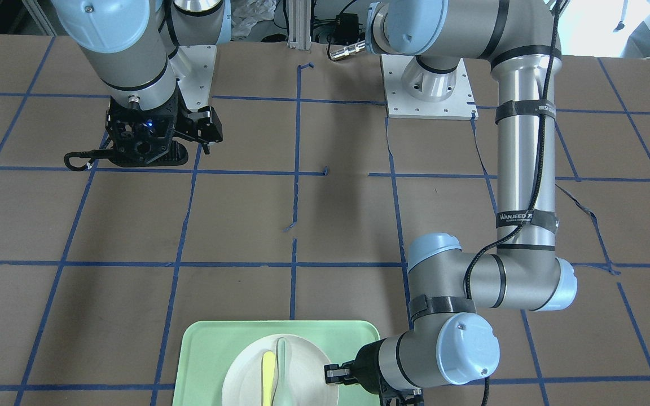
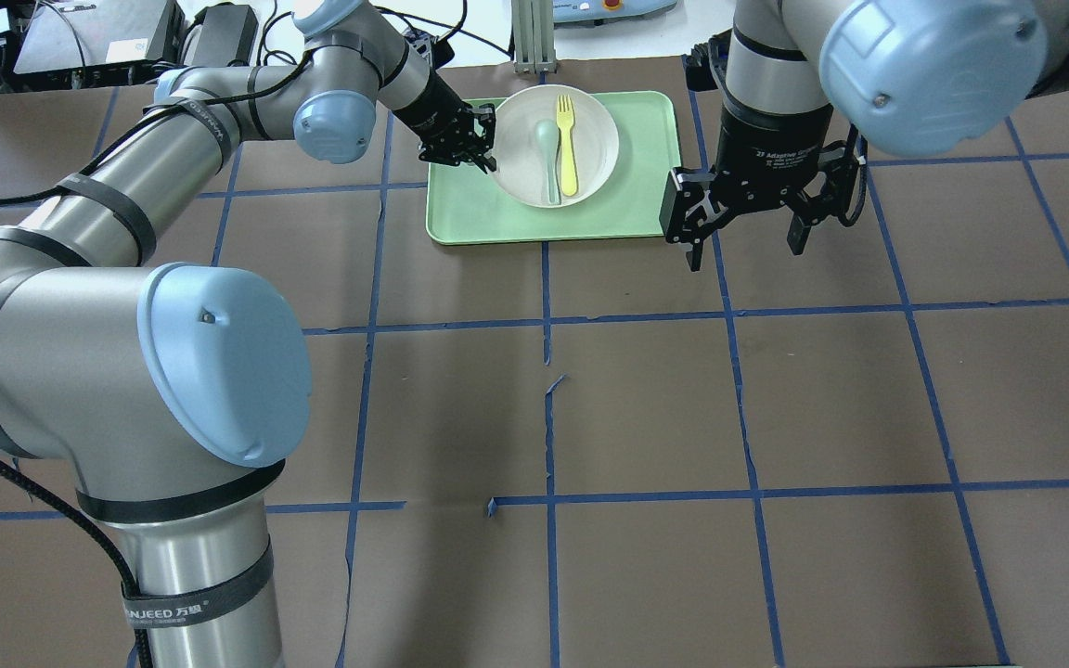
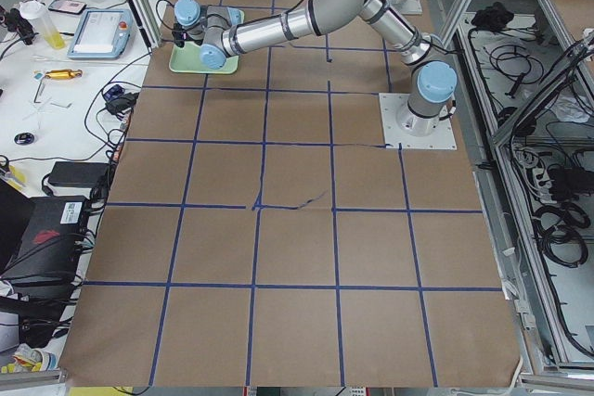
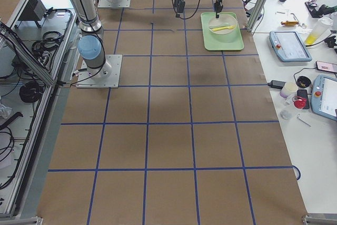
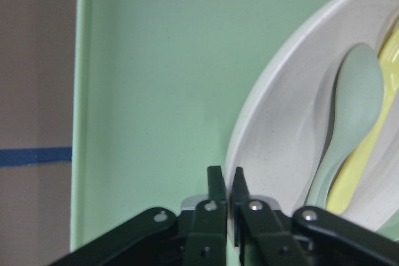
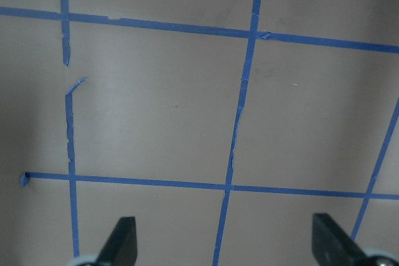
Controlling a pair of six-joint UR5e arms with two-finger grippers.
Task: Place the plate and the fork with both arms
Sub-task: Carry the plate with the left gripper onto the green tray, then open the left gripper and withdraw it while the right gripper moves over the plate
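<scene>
Overhead exterior view: the plate [image 2: 521, 139] sits at the upper centre of the frame, inside the light-green tray [image 2: 637, 199], midway between the tray's left and right sides. The yellow fork [image 2: 569, 148] lies in the plate, right of centre, tines toward the top edge. A pale spoon [image 2: 548, 158] lies just beside it on its left. My left fingers [image 2: 486, 160] are at the plate's left rim — in the left wrist view they're clenched on it, the rim pinched between them. The right fingers [image 2: 694, 249] hang spread wide, holding nothing — right of the tray in the overhead frame, well apart from it in the front-facing one. Under them I see only brown table [image 6: 162, 123] and blue tape lines [image 6: 149, 182].
</scene>
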